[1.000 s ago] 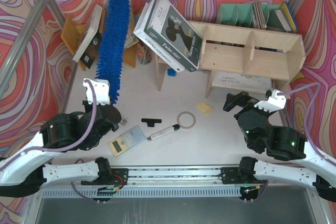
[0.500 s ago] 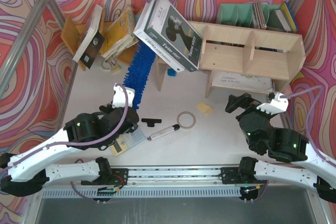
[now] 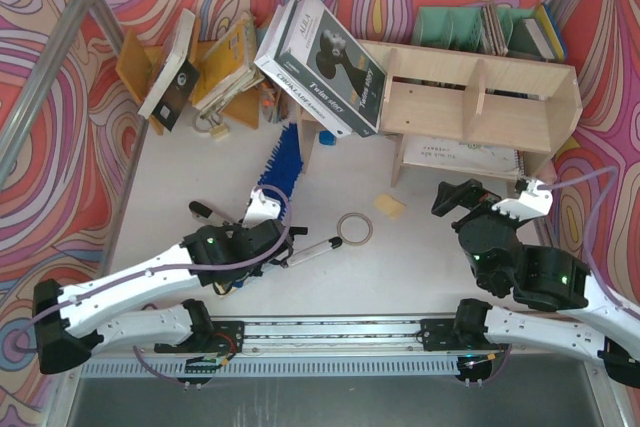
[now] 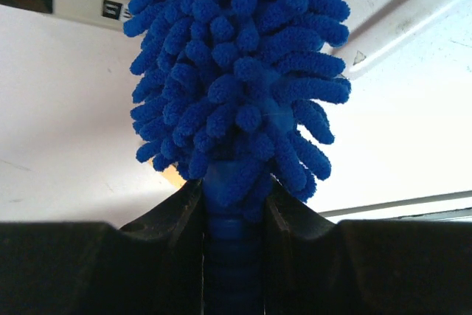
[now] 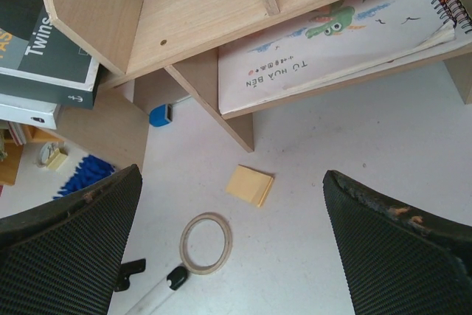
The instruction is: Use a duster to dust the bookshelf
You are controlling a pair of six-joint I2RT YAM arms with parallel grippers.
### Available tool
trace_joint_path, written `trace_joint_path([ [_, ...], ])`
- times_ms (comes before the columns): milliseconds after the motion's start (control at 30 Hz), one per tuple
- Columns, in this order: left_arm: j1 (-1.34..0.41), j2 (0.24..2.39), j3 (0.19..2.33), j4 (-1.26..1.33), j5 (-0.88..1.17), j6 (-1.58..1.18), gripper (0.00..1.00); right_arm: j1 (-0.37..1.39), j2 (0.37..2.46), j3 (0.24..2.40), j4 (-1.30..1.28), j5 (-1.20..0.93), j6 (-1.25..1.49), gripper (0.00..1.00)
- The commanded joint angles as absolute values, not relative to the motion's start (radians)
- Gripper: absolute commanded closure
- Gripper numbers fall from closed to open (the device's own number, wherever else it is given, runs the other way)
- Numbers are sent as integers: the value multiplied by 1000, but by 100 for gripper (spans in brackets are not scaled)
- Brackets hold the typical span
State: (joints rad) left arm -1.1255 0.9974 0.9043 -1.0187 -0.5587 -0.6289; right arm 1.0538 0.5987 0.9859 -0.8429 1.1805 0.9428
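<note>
My left claw [image 3: 270, 203] is clenched on the short smooth blue plastic handle of the long bright-blue fluffy microfibre duster [image 3: 285, 159]. In my left wrist view the two dark fingers [image 4: 177, 215] press the handle from either side, and the shaggy strands of the duster [image 4: 243, 71] fill the view above them. From overhead, the duster points away from me, just beside the left end panel of the wide, low pale plywood bookshelf [image 3: 480, 97]. Its far tip is just short of the large black-and-white cardboard box [image 3: 320, 62] that leans against that end of the shelf. My right claw [image 3: 455, 197] hangs released above the white tabletop [image 3: 420, 247] in front of the bookshelf [image 5: 199, 5]. Its mesh-padded fingers [image 5: 74, 241] are spread wide with nothing between them. Below them lie a pale tape ring [image 5: 206, 243] and a yellow pad of sticky notes [image 5: 249, 184]. A spiral-bound picture book [image 5: 332, 42] lies flat on the lowest shelf.
</note>
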Motion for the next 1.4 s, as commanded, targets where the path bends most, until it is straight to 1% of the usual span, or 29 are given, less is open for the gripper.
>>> trace_joint_path([
  [0, -1112, 1035, 868, -915, -478, -652, 100, 1063, 587, 977, -866, 1205, 958, 1],
  [100, -1099, 1059, 893, -939, -494, -655, 100, 1064, 585, 981, -870, 1204, 959, 1],
  [200, -1095, 1039, 934, -966, -530, -637, 100, 1063, 581, 982, -880, 1204, 967, 1],
  [400, -1094, 866, 1018, -969, -600, -581, 100, 1064, 571, 974, -902, 1203, 992, 1],
  [533, -1094, 799, 1038, -942, -580, -548, 100, 1063, 571, 969, -903, 1207, 998, 1],
  [733, -1094, 849, 985, -909, -537, -564, 100, 1063, 586, 974, -896, 1213, 993, 1],
  [967, -1094, 987, 879, -876, -453, -635, 100, 1064, 592, 979, -896, 1218, 990, 1],
  [1100, -1094, 1060, 838, -865, -441, -682, 100, 1063, 593, 976, -888, 1219, 987, 1],
  [1267, -1094, 1116, 863, -897, -453, -710, 100, 1063, 601, 979, -878, 1217, 976, 1],
  [1367, -1094, 1099, 901, -932, -501, -699, 100, 1063, 599, 979, -879, 1218, 973, 1],
])
